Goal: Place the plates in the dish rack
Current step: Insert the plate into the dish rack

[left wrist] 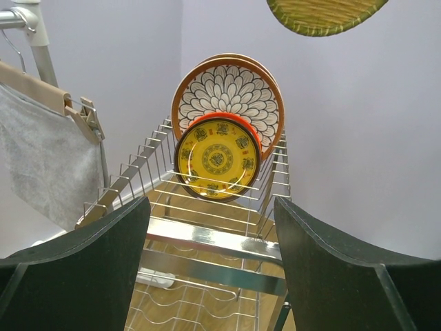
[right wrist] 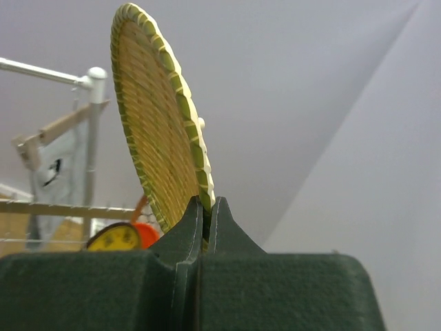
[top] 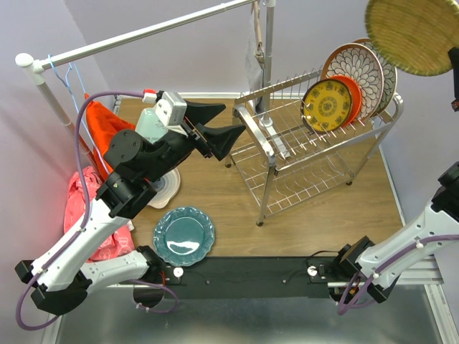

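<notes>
The shiny wire dish rack (top: pixel 287 154) stands on the wooden table at centre right. Its upper tier holds a dark-yellow patterned plate (top: pixel 326 105), an orange plate (top: pixel 353 94) and two brown-rimmed floral plates (top: pixel 356 69), all upright. A teal scalloped plate (top: pixel 184 236) lies flat at the near left. My left gripper (top: pixel 219 127) hovers open just left of the rack, facing its plates (left wrist: pixel 217 157), with nothing between its fingers (left wrist: pixel 89 262). My right gripper (right wrist: pixel 207 207) is shut on the rim of the yellow woven plate (right wrist: pixel 155 117), held high above the rack's right end (top: pixel 414 32).
A long white clothes rail (top: pixel 143 34) runs behind the rack, with a grey cloth on a wooden hanger (left wrist: pixel 48 155). Red (top: pixel 100 123) and pink (top: pixel 82 208) cloths lie at the left edge. A whitish plate (top: pixel 168 188) shows partly under the left arm.
</notes>
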You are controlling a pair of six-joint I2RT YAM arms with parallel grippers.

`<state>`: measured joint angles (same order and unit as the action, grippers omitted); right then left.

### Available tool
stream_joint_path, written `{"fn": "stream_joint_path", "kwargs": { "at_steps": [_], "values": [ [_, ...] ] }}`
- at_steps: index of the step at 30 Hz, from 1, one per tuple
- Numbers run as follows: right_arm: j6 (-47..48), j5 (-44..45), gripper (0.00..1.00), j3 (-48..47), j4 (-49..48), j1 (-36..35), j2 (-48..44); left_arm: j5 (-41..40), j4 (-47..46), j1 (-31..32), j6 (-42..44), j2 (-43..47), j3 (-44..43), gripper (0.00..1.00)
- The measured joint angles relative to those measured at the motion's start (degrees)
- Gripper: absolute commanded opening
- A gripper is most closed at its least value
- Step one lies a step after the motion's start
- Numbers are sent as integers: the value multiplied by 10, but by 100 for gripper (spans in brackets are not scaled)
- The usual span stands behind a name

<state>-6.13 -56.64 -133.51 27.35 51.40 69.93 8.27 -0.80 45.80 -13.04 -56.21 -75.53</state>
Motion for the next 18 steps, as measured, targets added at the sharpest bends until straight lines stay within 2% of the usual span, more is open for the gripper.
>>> {"fn": "stream_joint_path", "kwargs": {
  "at_steps": [8, 18],
  "values": [
    [-167, -106, 0, 120, -134, 4, -21, 0, -8, 0, -9, 8, 11, 81],
    [-303, -153, 1, 177, -255, 5, 10, 0, -17, 0, -17, 7, 12, 81]
  ]
}}
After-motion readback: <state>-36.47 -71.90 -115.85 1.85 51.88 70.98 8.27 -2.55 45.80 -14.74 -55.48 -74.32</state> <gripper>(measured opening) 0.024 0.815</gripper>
